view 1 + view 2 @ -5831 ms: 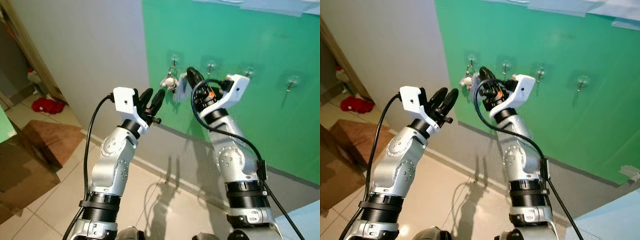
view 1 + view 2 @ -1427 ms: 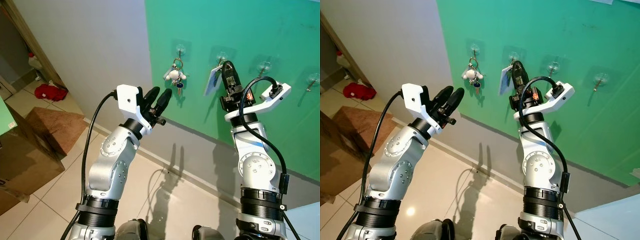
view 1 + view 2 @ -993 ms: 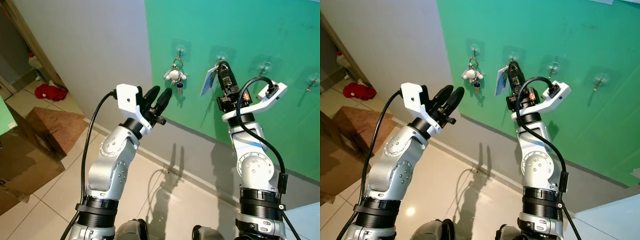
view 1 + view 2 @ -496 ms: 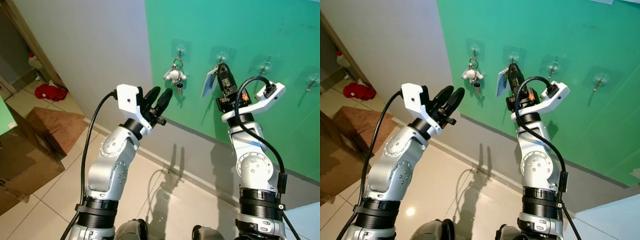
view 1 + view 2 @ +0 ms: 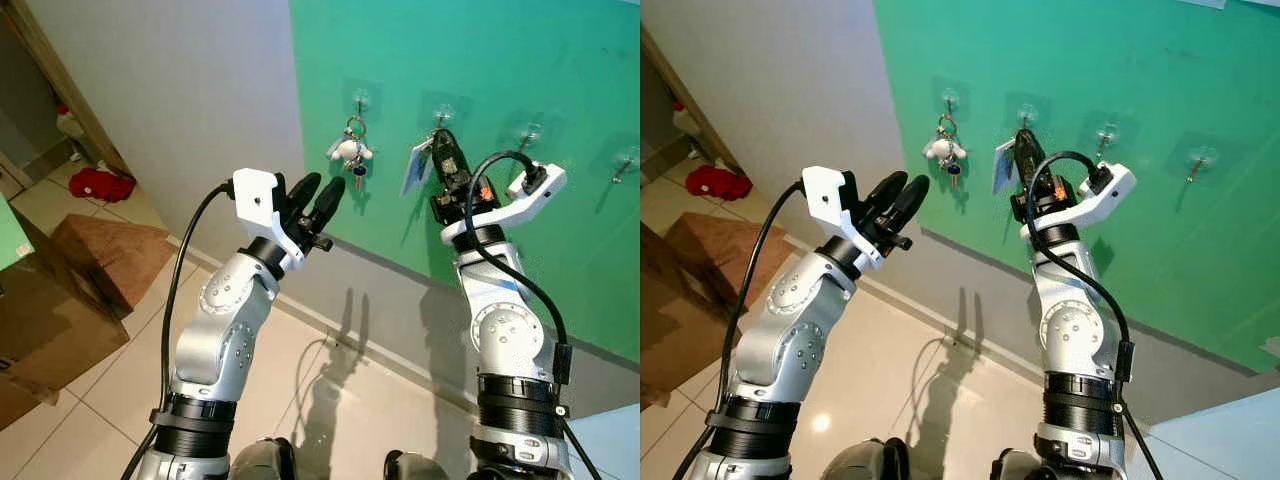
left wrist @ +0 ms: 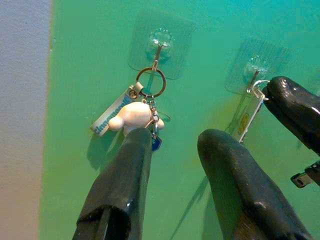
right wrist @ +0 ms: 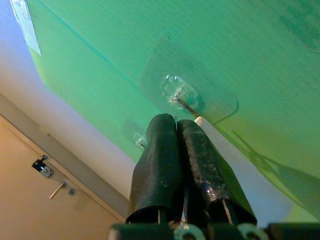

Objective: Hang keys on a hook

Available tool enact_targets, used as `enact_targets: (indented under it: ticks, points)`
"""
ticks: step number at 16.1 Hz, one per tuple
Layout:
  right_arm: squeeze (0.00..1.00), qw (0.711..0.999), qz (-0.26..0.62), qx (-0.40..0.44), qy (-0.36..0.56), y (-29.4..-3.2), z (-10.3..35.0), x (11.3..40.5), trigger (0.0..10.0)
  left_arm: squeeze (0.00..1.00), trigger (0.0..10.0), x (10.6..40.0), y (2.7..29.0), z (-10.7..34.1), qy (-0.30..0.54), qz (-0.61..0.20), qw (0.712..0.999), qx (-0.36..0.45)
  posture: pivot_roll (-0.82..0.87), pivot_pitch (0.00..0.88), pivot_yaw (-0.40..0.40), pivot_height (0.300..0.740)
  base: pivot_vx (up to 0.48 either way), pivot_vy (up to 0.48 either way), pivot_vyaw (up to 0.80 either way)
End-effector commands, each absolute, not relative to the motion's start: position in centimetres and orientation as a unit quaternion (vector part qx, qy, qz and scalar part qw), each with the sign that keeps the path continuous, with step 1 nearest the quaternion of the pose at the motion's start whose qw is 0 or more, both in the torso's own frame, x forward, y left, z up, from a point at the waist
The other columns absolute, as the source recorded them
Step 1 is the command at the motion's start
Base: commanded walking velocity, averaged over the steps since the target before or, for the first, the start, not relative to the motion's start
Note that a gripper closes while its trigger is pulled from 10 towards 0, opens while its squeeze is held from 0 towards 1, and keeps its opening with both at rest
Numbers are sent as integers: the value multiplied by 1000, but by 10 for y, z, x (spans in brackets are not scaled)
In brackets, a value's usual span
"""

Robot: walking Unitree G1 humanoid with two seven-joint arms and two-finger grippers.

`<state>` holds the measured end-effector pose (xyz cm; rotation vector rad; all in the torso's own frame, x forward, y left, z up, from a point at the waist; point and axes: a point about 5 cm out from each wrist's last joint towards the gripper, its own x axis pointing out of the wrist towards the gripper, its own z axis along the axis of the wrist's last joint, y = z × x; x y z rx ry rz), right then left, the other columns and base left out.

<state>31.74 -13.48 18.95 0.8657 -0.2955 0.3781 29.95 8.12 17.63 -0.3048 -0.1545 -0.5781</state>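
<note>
**Right hand at the second hook, tag's ring pinched between its fingers**

Off past the left hand [image 5: 308, 200], on the floor by the doorway, lies a red cloth [image 5: 97, 184], with a brown cardboard box [image 5: 60, 300] nearer me. The left hand is raised towards the green wall panel [image 5: 520, 60], its two black fingers [image 6: 122, 185] standing apart with nothing between them. Just beyond its fingertips, a bunch of keys [image 5: 350, 152] with a small white figure charm [image 6: 134, 114] and a white label hangs by its ring from the first clear adhesive hook [image 6: 159, 41].

To the right of that, the right hand [image 5: 443, 150] is lifted right up to the second hook [image 7: 179, 93]. Its fingers are pressed together on the ring of a white key tag [image 5: 416, 168], whose top end sits at the hook's metal prong; whether the ring is over the prong I cannot tell. Further right of this hand, two more clear hooks [image 5: 528, 134] are stuck in a row on the panel.
</note>
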Motion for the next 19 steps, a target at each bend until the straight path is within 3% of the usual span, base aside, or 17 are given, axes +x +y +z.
enact_targets:
  ticks: [1, 14, 15, 19]
  points:
    - [0, 879, 188, 415, -141, -131, 194, 320, 10000, 0, 10000, 296, 81, 180, -83, -287, 942, -150, 29, 155, 61, 740, 0, 0, 0]
    - [0, 898, 124, 411, -96, -137, 178, 329, 10000, 0, 10000, 295, 82, 182, -83, -287, 942, -151, 30, 159, 60, 740, 0, 0, 0]
    - [1000, 901, 133, 399, -105, -137, 178, 327, 10000, 0, 10000, 295, 81, 182, -83, -287, 942, -151, 30, 159, 60, 740, 0, 0, 0]
    - [1000, 893, 144, 408, -127, -140, 183, 321, 10000, 0, 10000, 296, 81, 181, -82, -288, 942, -150, 30, 157, 60, 740, 0, 0, 0]
